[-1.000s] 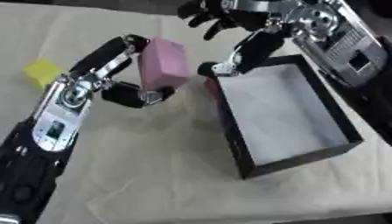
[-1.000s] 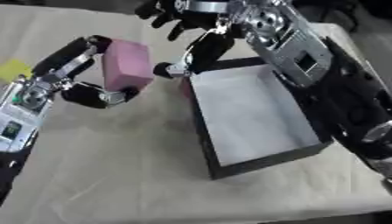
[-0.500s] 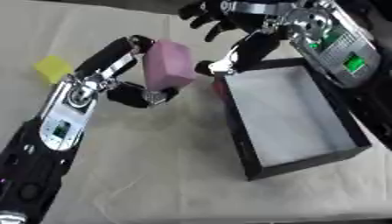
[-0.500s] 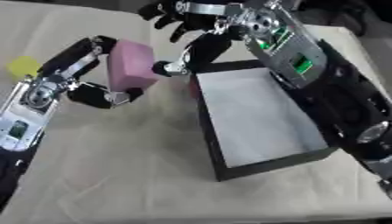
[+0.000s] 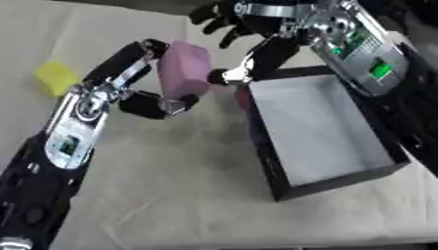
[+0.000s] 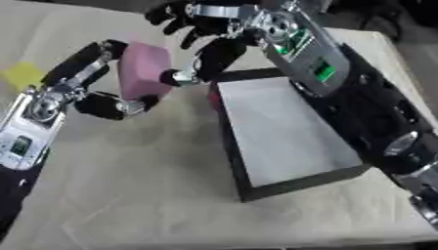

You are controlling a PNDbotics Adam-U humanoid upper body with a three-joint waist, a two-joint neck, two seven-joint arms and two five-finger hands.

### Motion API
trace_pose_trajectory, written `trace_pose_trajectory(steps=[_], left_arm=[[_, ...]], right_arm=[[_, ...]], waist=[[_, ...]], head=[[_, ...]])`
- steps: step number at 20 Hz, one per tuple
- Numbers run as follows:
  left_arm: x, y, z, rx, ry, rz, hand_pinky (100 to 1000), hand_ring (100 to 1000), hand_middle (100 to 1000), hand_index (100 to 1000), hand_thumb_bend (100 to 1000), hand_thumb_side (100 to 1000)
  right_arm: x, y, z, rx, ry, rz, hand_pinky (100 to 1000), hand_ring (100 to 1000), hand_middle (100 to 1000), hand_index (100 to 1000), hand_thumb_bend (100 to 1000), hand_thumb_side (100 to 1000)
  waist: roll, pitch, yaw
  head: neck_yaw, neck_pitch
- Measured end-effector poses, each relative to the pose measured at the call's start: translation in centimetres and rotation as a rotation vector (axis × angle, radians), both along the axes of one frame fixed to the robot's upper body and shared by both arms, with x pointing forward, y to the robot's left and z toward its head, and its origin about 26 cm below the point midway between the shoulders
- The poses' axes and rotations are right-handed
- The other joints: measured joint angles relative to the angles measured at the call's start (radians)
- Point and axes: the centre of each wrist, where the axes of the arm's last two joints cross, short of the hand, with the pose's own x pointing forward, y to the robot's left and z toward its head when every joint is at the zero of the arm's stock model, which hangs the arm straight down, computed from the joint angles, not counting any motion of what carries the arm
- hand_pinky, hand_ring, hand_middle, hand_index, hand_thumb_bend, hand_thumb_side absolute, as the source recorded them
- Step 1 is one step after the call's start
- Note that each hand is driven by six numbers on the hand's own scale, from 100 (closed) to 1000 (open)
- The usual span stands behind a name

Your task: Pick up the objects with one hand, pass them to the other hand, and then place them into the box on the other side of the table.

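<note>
Left eye view: looks down on a surface (image 5: pixel 197 195) covered with a pale beige cloth, which fills the near part of the picture.
Left arm: enters from the lower left corner, black with silver joints, and reaches up and away toward the middle of the scene.
Box: a shallow black-walled box (image 5: pixel 282 188) with a pale grey floor lies on the robot's right side of the surface, its near corner pointing toward the lower edge. Nothing shows inside it.
Left hand: the left hand (image 5: pixel 154 95) is raised above the cloth, just left of the box. Its fingers wrap over the top of a pink block and its thumb curls under it, so the block is pinched between them.
Pink block: the pink block (image 5: pixel 186 70) is a soft-edged rectangular piece, standing on end in the left hand, clear of the surface and just left of the box's far corner.
Right hand: the right hand (image 5: pixel 235 22) comes in from the upper right, beyond the block. Its dark fingers are spread and relaxed above the block's top, holding nothing. One digit (image 5: pixel 221 77) reaches down to the block's right edge; whether it touches is unclear.
Yellow object: a small yellow object (image 5: pixel 55 77) lies on the cloth at the far left, well apart from both hands.
</note>
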Motion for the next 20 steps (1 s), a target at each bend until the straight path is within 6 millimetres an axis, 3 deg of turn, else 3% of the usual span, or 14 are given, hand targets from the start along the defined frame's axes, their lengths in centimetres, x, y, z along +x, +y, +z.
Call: trace_pose_trajectory(steps=[7,20], left_arm=[[-0.1,-0.2,0.4,-0.009,-0.014,-0.015,918,696,550,432,100,436],[-1.0,-1.0,1.4,-0.022,-0.027,-0.076,917,693,548,431,100,448]], right_arm=[[0.1,0.0,0.1,-0.022,-0.036,-0.013,852,972,972,982,447,177],[0.4,-0.2,-0.6,-0.042,-0.084,-0.026,863,986,968,978,458,193]], waist=[[0.000,0.000,-0.003],[-0.004,0.000,-0.001]], head=[[-0.002,0.000],[-0.006,0.000]])
